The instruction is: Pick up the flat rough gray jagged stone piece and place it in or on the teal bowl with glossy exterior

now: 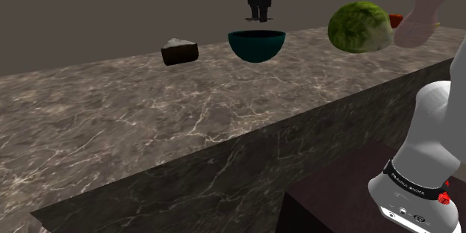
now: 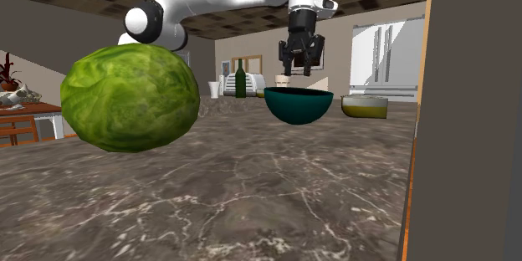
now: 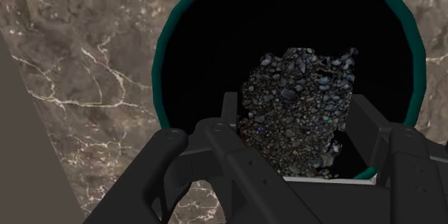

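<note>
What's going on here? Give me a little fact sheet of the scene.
surface: brown veined marble counter
bowl: teal bowl, upright, dark inside
gripper: black, hanging right above the bowl
stone: rough gray stone piece, seen over the bowl's inside; held or lying in it cannot be told
nearby: green cabbage head and dark wedge with pale top, one on each side of the bowl in the shoulder view

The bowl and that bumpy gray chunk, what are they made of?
The bowl: teal, smooth, faintly shiny outside, perhaps glazed ceramic or plastic; can't tell which. The chunk: looks like rough stone, dark gray, speckled with pebbly grains and jagged edges.
</note>
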Robot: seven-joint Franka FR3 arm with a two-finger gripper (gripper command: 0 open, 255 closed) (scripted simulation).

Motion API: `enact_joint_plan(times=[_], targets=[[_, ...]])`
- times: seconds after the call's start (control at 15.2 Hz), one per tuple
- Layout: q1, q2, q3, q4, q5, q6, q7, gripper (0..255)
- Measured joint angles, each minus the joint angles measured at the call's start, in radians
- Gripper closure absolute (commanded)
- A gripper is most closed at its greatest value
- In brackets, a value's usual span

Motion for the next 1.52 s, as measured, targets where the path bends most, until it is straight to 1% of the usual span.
enact_joint_plan(times=[0.4, 0.79, 0.86, 1.25, 1.32, 1.52], targets=[[0.005, -0.038, 0.002, -0.126, -0.008, 0.089, 0.010, 255], [0.005, -0.041, 0.003, -0.138, -0.009, 0.098, 0.012, 255], [0.005, -0.041, 0.003, -0.138, -0.009, 0.098, 0.012, 0], [0.005, -0.041, 0.003, -0.138, -0.009, 0.098, 0.012, 0], [0.005, -0.035, 0.003, -0.117, -0.007, 0.083, 0.011, 0], [-0.001, 0.022, 0.000, 0.042, 0.005, -0.019, -0.001, 0]])
